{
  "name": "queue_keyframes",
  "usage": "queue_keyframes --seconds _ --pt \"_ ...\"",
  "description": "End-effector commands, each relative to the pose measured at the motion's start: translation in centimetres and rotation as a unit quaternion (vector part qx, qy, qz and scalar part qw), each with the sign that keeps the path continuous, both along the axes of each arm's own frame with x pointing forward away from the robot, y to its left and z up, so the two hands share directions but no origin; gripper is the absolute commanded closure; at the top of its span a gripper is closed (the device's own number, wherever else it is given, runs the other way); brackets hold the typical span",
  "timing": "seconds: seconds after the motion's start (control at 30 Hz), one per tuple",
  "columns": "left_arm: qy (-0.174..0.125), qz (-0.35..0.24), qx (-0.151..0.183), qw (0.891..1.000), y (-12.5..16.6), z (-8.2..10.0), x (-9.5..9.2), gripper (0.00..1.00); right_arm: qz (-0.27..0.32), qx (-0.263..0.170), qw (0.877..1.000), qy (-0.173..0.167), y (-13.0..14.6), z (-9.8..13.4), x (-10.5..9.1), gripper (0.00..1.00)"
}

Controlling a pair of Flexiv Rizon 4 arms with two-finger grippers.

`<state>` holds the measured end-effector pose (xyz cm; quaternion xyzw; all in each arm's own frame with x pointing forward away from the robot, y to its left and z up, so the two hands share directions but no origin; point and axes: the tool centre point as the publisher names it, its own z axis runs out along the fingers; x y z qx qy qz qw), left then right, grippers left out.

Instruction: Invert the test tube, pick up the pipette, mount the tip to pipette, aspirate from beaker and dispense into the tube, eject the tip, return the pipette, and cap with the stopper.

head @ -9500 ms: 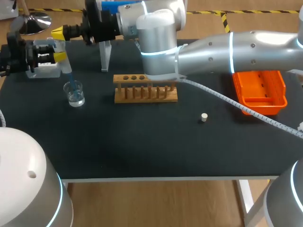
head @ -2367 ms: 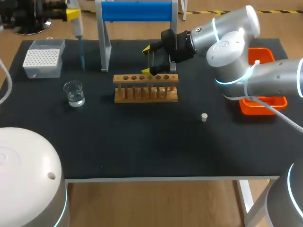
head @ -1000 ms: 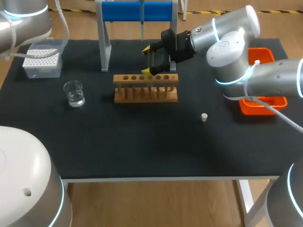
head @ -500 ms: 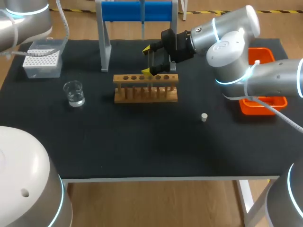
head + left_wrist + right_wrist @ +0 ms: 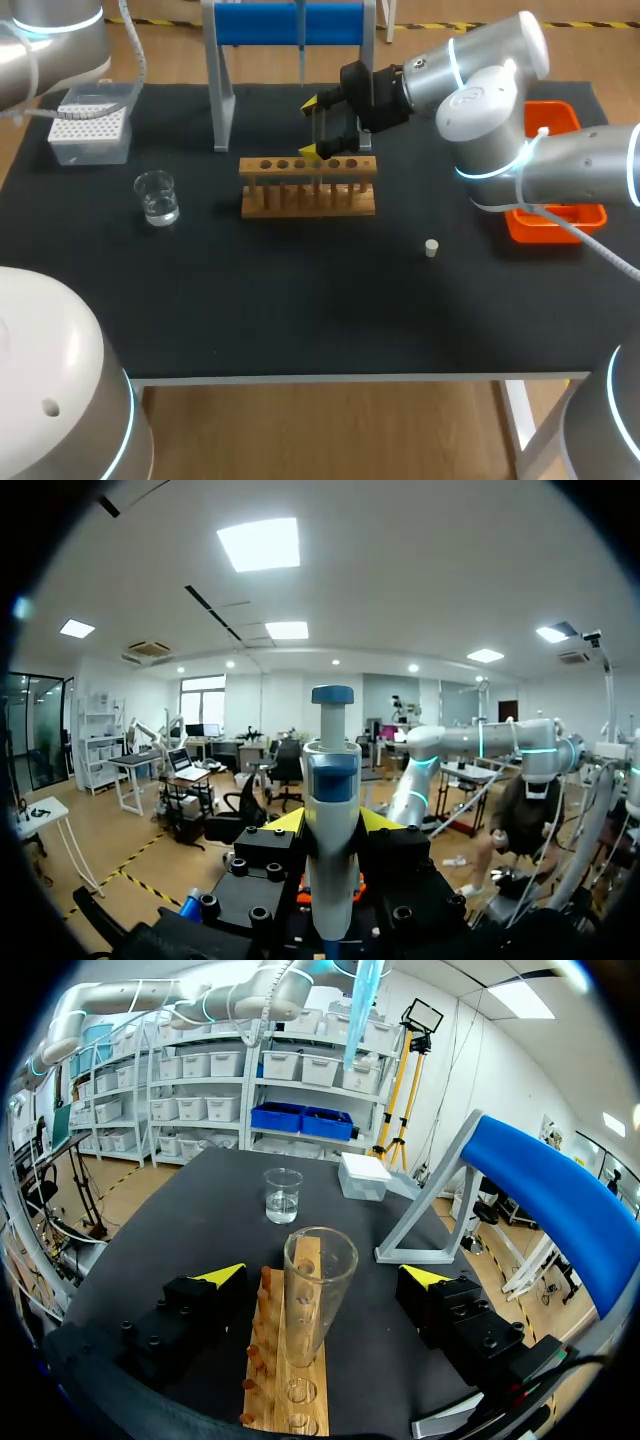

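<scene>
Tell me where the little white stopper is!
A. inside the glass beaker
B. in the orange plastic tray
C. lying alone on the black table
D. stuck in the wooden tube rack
C: the small white stopper lies by itself on the black table, between the wooden tube rack and the orange plastic tray, touching neither.

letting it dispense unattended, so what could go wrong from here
1. The pipette tip hangs high and, in the head view, off to the side of the test tube. Dispensing from there could miss its mouth and wet the rack.
2. The right gripper is open around the test tube, so a nudge from the pipette tip might tilt it.
</scene>
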<state>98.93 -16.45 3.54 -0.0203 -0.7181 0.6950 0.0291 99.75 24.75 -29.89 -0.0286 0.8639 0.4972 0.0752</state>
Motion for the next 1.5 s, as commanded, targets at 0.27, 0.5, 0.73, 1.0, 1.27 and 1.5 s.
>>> queue_keyframes --seconds 0.27,0.5,0.73,1.0,1.27,1.5 --pt "0.0 -0.008 -0.004 1.0 -1.0 -1.1 0.3 1.0 0.001 -0.002 1.0 0.001 -0.1 0.1 0.0 0.0" --pt "0.002 -0.009 -0.005 1.0 -1.2 -1.5 0.3 1.0 0.001 -0.002 1.0 0.001 -0.1 0.1 0.0 0.0" --pt "0.007 -0.01 -0.008 1.0 -1.2 -2.0 0.4 1.0 0.001 -0.002 1.0 0.001 -0.1 0.1 0.0 0.0" --pt "0.009 -0.015 -0.015 1.0 -1.5 -2.6 0.8 1.0 0.001 -0.002 1.0 0.001 -0.1 0.1 0.0 0.0" --pt "0.018 -0.016 -0.022 0.999 -1.6 -3.5 1.1 1.0 0.001 -0.002 1.0 0.001 -0.1 0.1 0.0 0.0" --pt "0.025 -0.016 -0.026 0.999 -1.8 -4.0 1.2 1.0 0.001 -0.002 1.0 0.001 -0.1 0.1 0.0 0.0"
